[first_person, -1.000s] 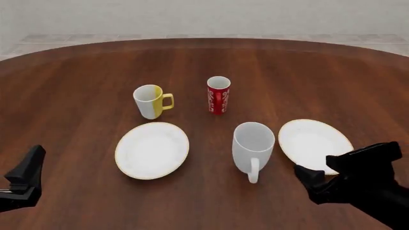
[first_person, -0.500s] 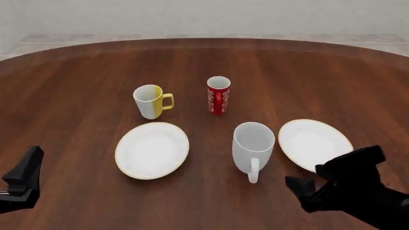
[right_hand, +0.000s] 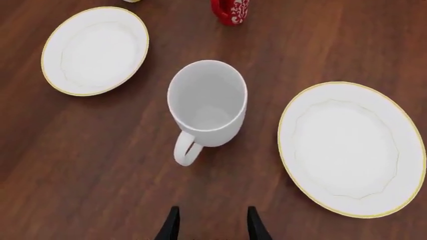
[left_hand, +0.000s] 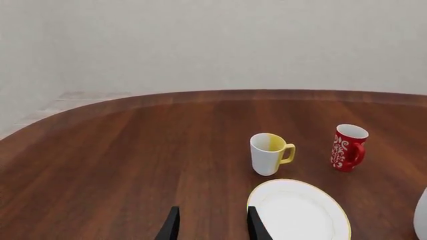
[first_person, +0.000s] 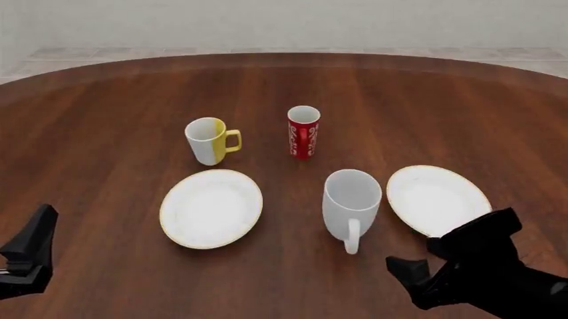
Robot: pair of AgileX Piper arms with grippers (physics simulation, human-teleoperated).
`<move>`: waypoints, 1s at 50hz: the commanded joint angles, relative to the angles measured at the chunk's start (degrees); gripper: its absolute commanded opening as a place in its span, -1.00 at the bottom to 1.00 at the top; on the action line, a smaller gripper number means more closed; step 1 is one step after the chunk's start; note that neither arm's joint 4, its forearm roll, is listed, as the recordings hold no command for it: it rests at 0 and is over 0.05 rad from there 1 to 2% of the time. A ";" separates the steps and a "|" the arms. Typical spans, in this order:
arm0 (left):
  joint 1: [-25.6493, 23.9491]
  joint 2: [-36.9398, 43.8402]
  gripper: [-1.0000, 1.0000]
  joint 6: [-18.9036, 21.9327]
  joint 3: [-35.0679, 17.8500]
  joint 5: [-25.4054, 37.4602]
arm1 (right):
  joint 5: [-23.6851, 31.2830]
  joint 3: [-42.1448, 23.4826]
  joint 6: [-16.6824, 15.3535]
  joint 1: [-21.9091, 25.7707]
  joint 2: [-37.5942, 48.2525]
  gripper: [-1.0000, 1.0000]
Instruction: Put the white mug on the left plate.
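Pulled back nearer, right pincer (first_person: 424,277) gapes unladen; white mug (first_person: 352,202) and left plate (first_person: 211,208) sit empty.

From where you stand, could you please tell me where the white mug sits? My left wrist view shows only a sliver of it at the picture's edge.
Observer: The white mug stands upright on the bare table, to the right of the left plate and apart from it. A second plate lies on its other side.
Operator: Thank you. Which way does its handle point?
Observer: The handle points toward the arms' side of the table.
Operator: And is the right arm anywhere near it?
Observer: The right claw is open and empty. It hangs on the near side of the mug, short of the handle and not touching it.
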 commanded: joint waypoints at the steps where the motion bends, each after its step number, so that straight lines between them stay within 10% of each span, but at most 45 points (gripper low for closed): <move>1: 0.11 -0.97 1.00 -0.19 0.00 0.74 | -0.46 -0.06 0.25 1.80 0.69 1.00; 50: 1.81 -5.08 1.00 -0.61 -1.53 4.71 | -8.66 -2.59 3.11 4.34 12.42 1.00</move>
